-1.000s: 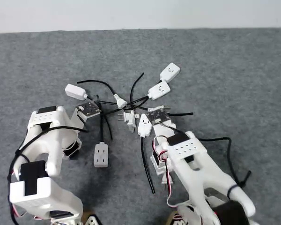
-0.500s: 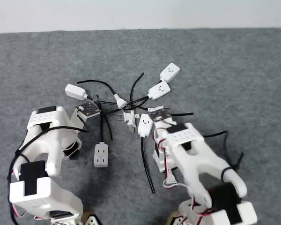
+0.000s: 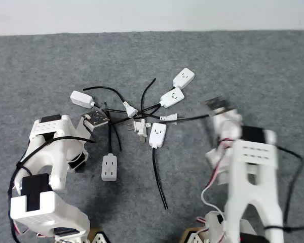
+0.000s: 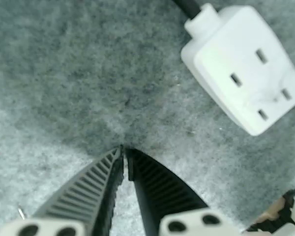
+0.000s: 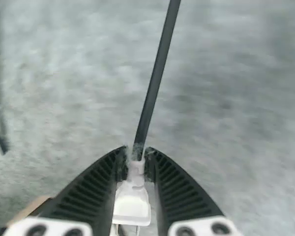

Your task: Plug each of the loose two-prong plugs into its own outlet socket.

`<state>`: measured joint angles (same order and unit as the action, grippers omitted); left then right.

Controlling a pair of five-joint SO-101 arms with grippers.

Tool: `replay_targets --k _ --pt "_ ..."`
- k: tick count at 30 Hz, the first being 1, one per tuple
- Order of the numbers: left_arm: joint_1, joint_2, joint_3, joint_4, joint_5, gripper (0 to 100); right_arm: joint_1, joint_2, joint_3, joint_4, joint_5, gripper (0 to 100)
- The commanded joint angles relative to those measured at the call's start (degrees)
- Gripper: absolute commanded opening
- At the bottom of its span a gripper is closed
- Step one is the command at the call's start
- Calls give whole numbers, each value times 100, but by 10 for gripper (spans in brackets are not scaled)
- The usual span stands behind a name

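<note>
Pinching a white plug (image 5: 132,200): right gripper (image 5: 135,151).

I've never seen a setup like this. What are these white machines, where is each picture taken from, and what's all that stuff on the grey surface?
These are two white robot arms, side by side, each ending in a two-fingered gripper. The high view comes from a fixed camera looking down; the other two come from cameras on each arm's wrist. On the grey felt-like table cover lie white outlet sockets on black cords and loose white two-prong plugs. The left gripper is shut on nothing, beside a white socket block. The right gripper is shut on a white plug whose black cord runs away from it.
</note>
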<state>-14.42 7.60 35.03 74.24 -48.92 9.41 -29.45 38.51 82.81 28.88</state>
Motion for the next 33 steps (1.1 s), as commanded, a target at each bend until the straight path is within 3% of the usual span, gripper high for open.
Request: replay_targets --k 1,7,12,18,28,33 --pt "-62 -53 -154 -105 -53 13 840 -277 -782 259 404 7" --pt "-62 -53 -154 -105 -53 13 1569 -268 -870 -180 642 7" --pt "-62 -53 -154 -105 -53 13 1719 -31 -545 -637 651 7" --pt "-70 -53 -154 -105 -53 13 1719 1244 -448 -1675 703 8" --pt "-70 -53 -154 -105 -44 13 1947 3327 -536 -3978 1679 15" --pt "-70 -53 -189 -97 -44 13 1930 3398 -695 -3670 1495 180"
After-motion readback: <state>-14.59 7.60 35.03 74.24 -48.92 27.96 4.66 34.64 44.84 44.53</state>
